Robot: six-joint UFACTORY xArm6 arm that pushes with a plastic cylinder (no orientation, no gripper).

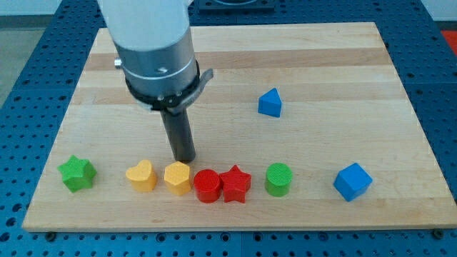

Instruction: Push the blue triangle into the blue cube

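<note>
your my tip (pixel 185 160), a bare rod with no fingers, sits just beside the yellow hexagon (pixel 177 178), left of the blue triangle (pixel 270 103); an off-centre push risks missing the blue cube (pixel 353 181).

On the wooden board (pixel 235 57), six blocks run in a row along the view's bottom, from left: green star (pixel 77 173), yellow heart (pixel 141 175), yellow hexagon (pixel 177 178), red cylinder (pixel 207 185), red star (pixel 235 183), green cylinder (pixel 278 178). The yellow hexagon, red cylinder and red star touch in a chain. My tip (pixel 185 160) stands just above the hexagon; the blue triangle (pixel 270 103) lies well up and right, the blue cube (pixel 353 181) far right.
</note>
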